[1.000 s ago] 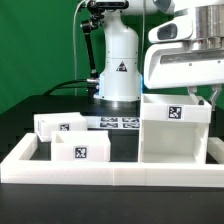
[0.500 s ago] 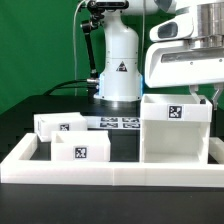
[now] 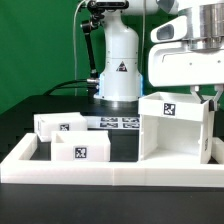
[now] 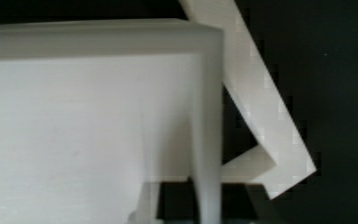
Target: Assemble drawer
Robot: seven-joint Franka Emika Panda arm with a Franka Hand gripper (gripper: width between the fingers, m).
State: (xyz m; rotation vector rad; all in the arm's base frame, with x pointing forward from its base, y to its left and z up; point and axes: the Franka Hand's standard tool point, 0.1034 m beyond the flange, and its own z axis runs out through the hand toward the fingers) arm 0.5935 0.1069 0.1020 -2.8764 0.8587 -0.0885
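Drawer case (image 3: 172, 130), the big open-faced white box, stands on the black table (image 3: 60, 100) at the exterior view's right. It sits inside the low white rim (image 3: 110, 172), and its top edge looks slightly skewed rather than level. Well apart from it, toward the exterior view's left, sit the two small trays. The rear tray (image 3: 62, 124) and the front tray (image 3: 82, 149) are close together, tags facing out, and neither one is in the case. Between them and the case, further back, lies the marker board (image 3: 122, 122). The gripper (image 3: 208, 97) hangs at the upper edge of the case's right wall, mostly in plain view. From the wrist view the gripper (image 4: 202, 203) seems to straddle that thin wall, dark fingers on either side and drawn in narrow, so I take it to be pinching the case. I would judge the step in hand to be positioning the case, turning or sliding it so its open face is ready to receive a tray. Both tray insertions are yet to come. The next move calls for setting the case down flat and square. The arm then has to let go cleanly without dragging the wall, and cross over to the trays for a firm hold on one.
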